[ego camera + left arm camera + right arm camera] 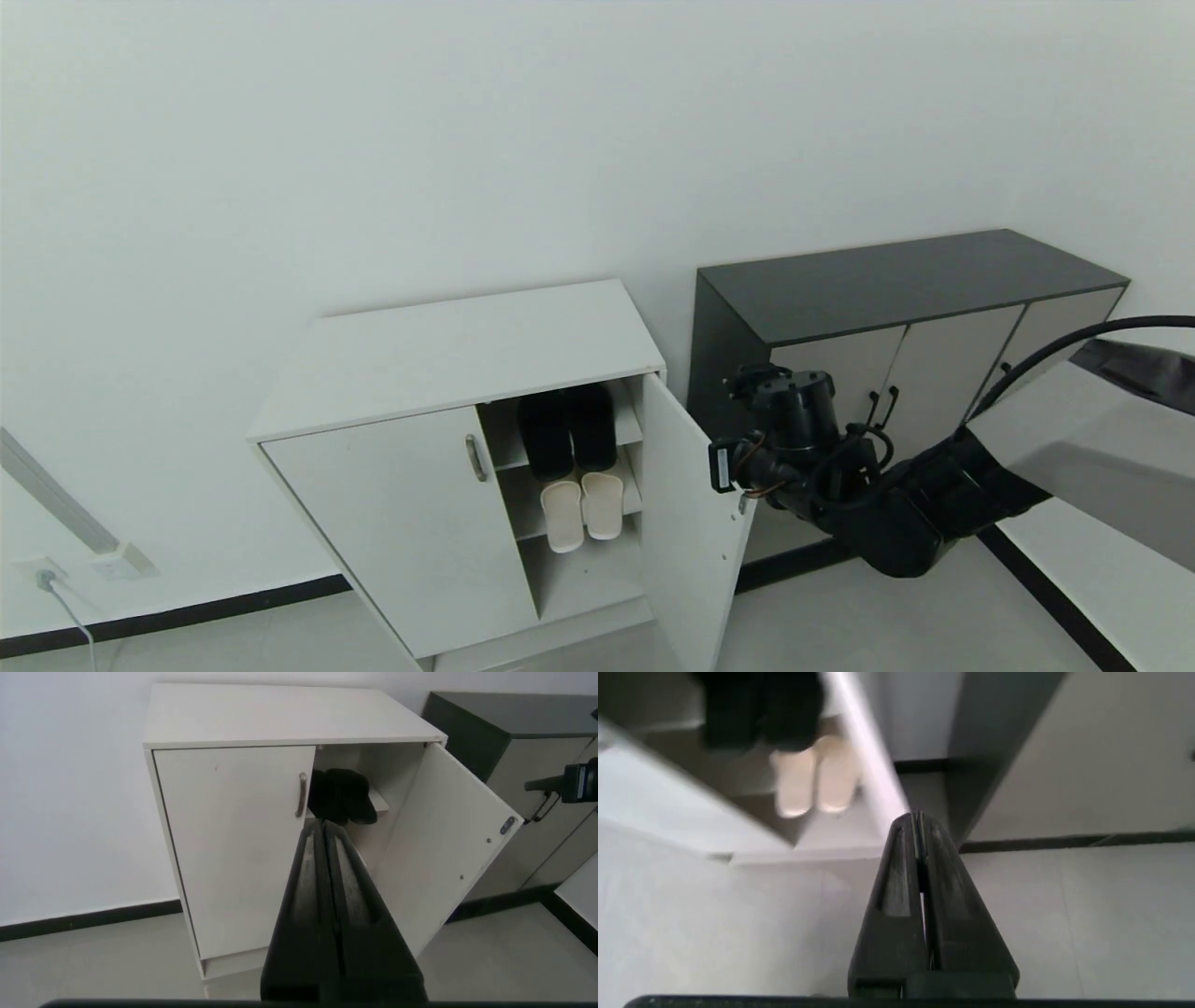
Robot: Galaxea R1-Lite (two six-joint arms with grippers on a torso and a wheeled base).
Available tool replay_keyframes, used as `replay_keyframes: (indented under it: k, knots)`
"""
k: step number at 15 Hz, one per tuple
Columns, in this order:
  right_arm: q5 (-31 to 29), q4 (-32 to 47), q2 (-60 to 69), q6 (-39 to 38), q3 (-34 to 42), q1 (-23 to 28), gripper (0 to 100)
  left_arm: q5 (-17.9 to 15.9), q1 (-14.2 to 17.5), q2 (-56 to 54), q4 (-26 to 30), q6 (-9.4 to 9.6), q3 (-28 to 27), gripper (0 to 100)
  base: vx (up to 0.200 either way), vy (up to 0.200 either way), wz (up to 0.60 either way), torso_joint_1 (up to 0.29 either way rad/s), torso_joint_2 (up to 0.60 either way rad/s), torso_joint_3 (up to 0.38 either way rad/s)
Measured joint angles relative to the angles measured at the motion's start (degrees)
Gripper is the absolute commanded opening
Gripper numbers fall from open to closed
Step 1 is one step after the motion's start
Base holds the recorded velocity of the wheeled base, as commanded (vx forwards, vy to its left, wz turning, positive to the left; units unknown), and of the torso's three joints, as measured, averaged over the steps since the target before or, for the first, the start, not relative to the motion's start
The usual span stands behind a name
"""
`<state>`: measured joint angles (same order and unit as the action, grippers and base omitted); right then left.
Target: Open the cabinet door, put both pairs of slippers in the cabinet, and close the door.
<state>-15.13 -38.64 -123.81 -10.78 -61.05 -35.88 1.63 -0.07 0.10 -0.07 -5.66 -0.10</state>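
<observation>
Both pairs are in the white cabinet (448, 355). The black slippers (567, 431) are on the upper shelf and the beige slippers (583, 509) on the shelf below. By my reading, the 1 step left for you is the right door (686, 523), which stands wide open; the left door (401, 523) is closed.

Your right tool (918, 826) is clenched on nothing, fingers pressed together. Its tip sits just beside the free edge of the open door, on the side of the dark cabinet (915, 280). Your left tool (324, 831) is also clenched and empty, held in front of the white cabinet and well apart from it.

Watch 3 things:

- **Slipping off the edge:** with the tip so near the door's edge, a push could slide off and past it, leaving the door ajar or sending the tool into the shelves.
- **Slippers in the way:** the beige toes seem to overhang their shelf front, though the head view is too oblique to be sure. If they do, the door may catch them and stop short, or knock a slipper down.
- **Tight space:** the right arm is close to the dark cabinet, so a wide swing risks striking it.
</observation>
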Motion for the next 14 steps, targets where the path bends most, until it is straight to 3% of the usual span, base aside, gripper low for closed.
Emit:
replay_keyframes:
  k: [8, 14]
  knots:
    - [0.07, -0.44, -0.87, 0.07, 1.73, -2.51, 0, -0.11, -0.04, 0.00, 0.00, 0.09, 0.00, 0, 0.000, 0.000, 0.00, 0.000, 0.00, 0.000]
    - [0.20, -3.29, -7.47, -1.83, -1.96, -8.25, 0, -0.22, -0.02, 0.00, 0.00, 0.11, 0.00, 0, 0.000, 0.000, 0.00, 0.000, 0.00, 0.000]
